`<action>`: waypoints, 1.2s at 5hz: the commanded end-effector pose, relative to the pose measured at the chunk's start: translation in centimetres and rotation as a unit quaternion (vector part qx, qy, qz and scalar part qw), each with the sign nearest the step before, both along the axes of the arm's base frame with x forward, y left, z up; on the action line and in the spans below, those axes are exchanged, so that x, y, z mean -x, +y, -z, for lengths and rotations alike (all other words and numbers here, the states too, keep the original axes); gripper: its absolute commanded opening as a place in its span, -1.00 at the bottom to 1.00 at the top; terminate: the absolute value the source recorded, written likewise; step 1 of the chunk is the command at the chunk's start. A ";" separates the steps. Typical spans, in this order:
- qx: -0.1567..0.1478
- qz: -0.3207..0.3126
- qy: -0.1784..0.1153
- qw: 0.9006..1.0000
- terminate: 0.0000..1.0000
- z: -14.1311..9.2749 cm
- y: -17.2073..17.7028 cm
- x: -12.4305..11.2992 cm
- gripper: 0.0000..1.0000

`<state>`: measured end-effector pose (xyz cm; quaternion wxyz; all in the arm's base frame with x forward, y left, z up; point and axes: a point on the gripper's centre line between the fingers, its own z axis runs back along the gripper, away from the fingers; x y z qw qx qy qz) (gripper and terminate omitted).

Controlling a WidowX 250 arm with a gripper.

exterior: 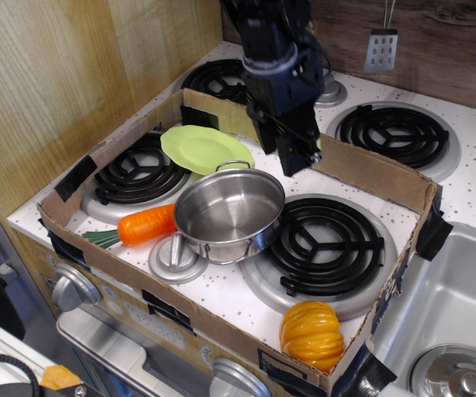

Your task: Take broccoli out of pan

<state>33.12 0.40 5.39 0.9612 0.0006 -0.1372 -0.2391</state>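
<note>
Now pan [228, 213] looks bare inside; hand [297, 157] raised behind it, broccoli unseen, grip state unclear

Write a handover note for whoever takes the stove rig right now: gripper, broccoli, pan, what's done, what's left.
Gripper: raised above the back wall of the cardboard box, fingers pointing down; open or shut cannot be told.
Pan: upright in the box, between the carrot and the front right burner; its inside looks empty.
Broccoli: not clearly visible; possibly hidden in the gripper.
Done: nothing left in the pan.
Left: confirm the broccoli is held, then set it down outside the pan.
</note>
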 end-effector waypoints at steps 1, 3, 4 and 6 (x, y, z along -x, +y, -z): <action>0.008 0.013 -0.058 0.998 -1.00 1.5 0.4 -0.9 -1.00; 0.006 0.026 -0.059 0.998 -1.00 1.4 0.9 -1.0 1.00; -0.010 0.022 -0.051 0.998 -1.00 -0.2 0.9 -1.3 1.00; 0.006 -0.006 -0.069 0.998 -1.00 -4.7 0.1 -2.2 1.00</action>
